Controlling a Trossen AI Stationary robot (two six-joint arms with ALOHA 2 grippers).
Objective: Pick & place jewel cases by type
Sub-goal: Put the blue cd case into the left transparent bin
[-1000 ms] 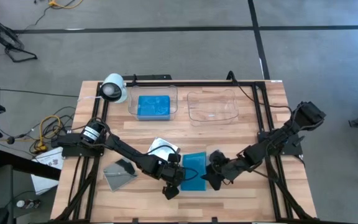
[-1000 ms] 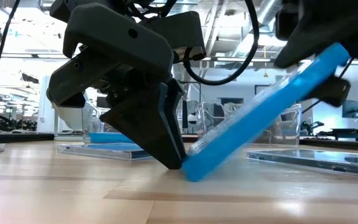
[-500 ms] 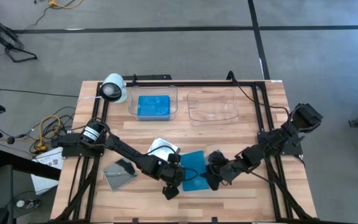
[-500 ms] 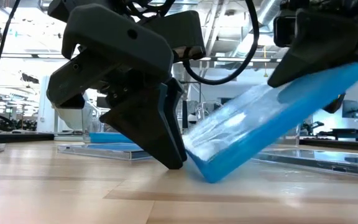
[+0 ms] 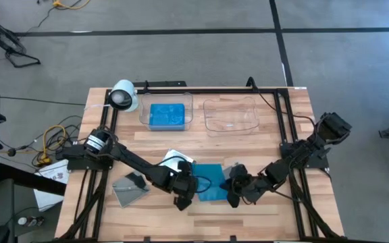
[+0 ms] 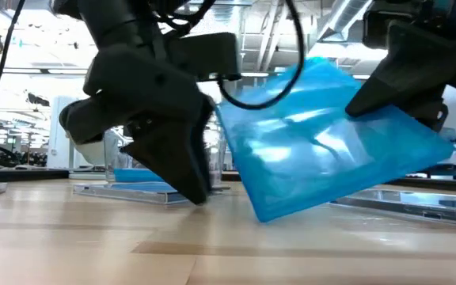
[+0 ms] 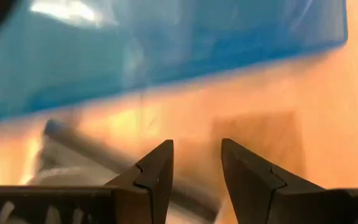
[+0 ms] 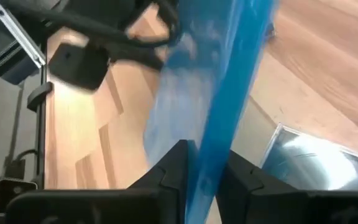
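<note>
My right gripper (image 5: 234, 194) is clenched on one edge of a blue case (image 5: 208, 181), near the front middle of the table (image 5: 147, 145). The right wrist view shows that edge pinched between my two fingers. The low view shows the case tilted steeply, its lowest corner just above the wood or touching it; I cannot tell which. My left gripper (image 5: 184, 197) sits just beside the case's other side, fingers a little apart with nothing between them.

I judge this to be the pick-up step: the case is gripped but not yet carried. The next move calls for lifting that low corner clear of the table and of my left gripper. The case then goes to the far tray (image 5: 190, 111) that holds blue, to be laid flat there.

Blue cases: one in my grip, plus blue in that tray; I cannot tell how many are stacked there. Clear or grey cases: two lie flat, a grey one (image 5: 130, 185) and a pale one (image 5: 176, 160), and a third silvery one (image 5: 231, 169) seems to lie by my right gripper. There are two trays; the second tray (image 5: 231, 102) holds nothing I can see. One white camera (image 5: 122, 96) stands at the far left corner.
</note>
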